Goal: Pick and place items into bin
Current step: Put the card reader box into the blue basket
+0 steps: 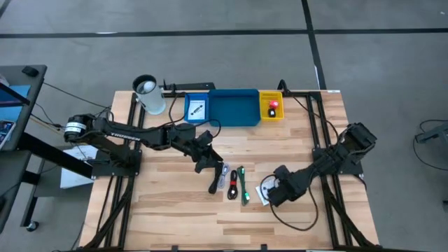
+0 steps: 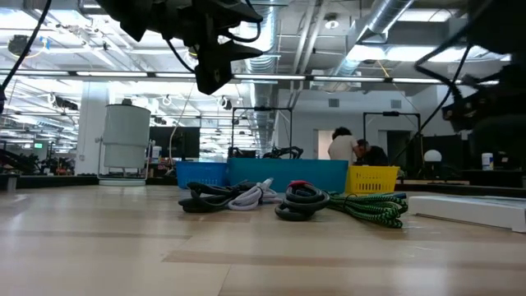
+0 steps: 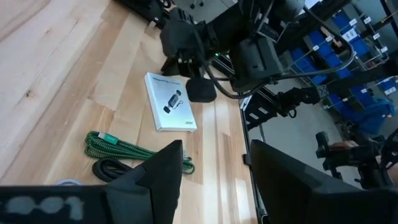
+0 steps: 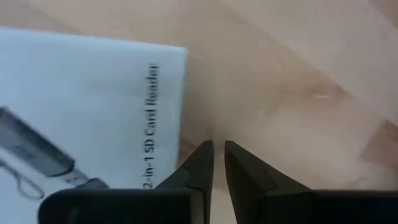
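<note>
Right gripper (image 4: 218,163) clenched, tapered tips at flat white packet (image 4: 87,112); left gripper (image 3: 214,168) released.

The white packet (image 4: 87,118) reads "2-in-1 SD Card Reader" along its edge

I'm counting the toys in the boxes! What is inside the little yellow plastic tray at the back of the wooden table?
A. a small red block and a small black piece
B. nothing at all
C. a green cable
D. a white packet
A: the high view shows a small red block and a small black piece lying in the little yellow plastic tray, while the green cable lies out on the wooden table.
</note>
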Motion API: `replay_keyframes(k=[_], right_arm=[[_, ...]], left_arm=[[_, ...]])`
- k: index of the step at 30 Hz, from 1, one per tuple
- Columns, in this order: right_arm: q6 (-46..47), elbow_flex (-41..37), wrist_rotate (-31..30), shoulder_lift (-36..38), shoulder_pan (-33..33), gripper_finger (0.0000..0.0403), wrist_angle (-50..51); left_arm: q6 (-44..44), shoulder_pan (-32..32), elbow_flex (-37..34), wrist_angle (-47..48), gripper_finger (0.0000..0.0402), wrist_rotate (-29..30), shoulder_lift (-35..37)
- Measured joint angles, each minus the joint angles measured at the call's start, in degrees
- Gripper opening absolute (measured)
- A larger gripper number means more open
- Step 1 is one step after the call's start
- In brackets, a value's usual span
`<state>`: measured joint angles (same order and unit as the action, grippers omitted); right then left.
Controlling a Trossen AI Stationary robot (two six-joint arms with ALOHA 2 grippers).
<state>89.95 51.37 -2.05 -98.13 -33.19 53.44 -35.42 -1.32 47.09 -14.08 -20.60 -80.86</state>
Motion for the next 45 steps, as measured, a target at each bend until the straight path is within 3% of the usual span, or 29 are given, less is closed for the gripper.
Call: replay_keyframes(k=[5,18,35,45], right_arm=[[-4.82,0.02,3.35,0.15,2.4,0.0037,-2.72],[-10.81,3.65,3.3,0.33,5.46,0.0038,-12.04],[-13.49,3.56,2.16,0.33,7.98,0.0038,-23.98],[-14.01,3.56,2.19,0.33,7.96,0.0038,-25.33]], left_arm=[[-0.83,0.0,0.0,0.01,0.0177,-0.02,0.0],[-1.07,0.02,0.0,0.61,0.0177,-0.13,0.04],[-0.96,0.02,0.0,0.64,0.0177,-0.07,0.07],[0.71,0.02,0.01,1.84,0.0177,-0.04,0.09]])
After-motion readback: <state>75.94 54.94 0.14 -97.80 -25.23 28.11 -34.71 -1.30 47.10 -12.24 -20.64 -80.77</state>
